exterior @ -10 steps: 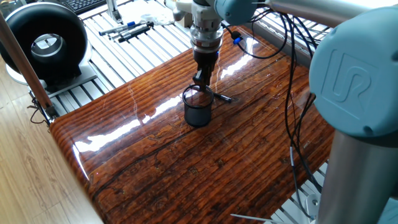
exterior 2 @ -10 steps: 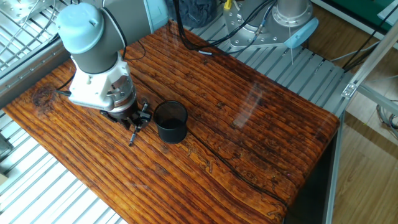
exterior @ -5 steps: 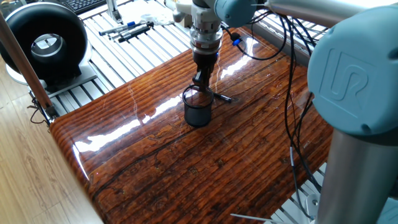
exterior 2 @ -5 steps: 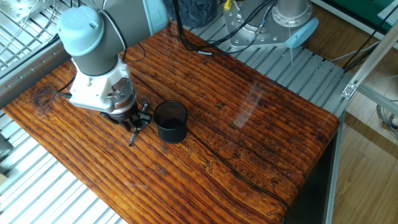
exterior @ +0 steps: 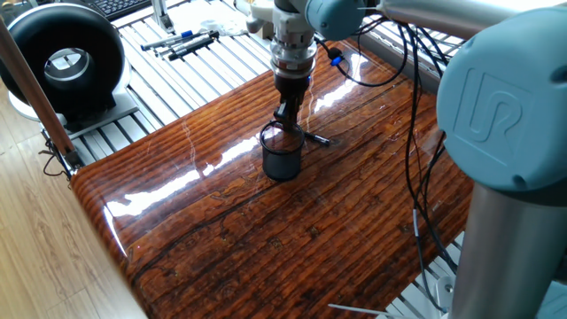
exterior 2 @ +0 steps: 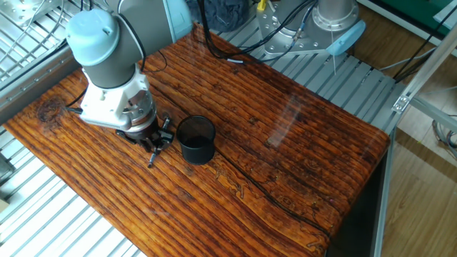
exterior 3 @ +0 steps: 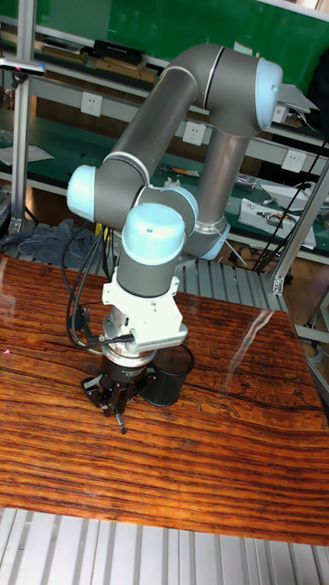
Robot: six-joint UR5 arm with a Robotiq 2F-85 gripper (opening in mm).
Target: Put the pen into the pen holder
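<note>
Your gripper [exterior 2: 155, 142] straddled the pen [exterior 2: 152, 158], jaw gap unclear; at 3 o'clock, the pen holder [exterior 2: 196, 140] risked a knock.

Two cameras look down on my table [exterior: 266, 230] from opposite sides; the tall one faces me low from its front edge. All share the pen holder [exterior 2: 196, 139].

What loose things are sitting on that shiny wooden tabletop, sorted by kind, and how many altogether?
Pens: 1, the thin black pen lying flat under the gripper
Mesh cups: 1, the pen holder standing upright beside the pen
Total: 2
The markers and the fan are off the wood, on the slatted metal bench.
</note>
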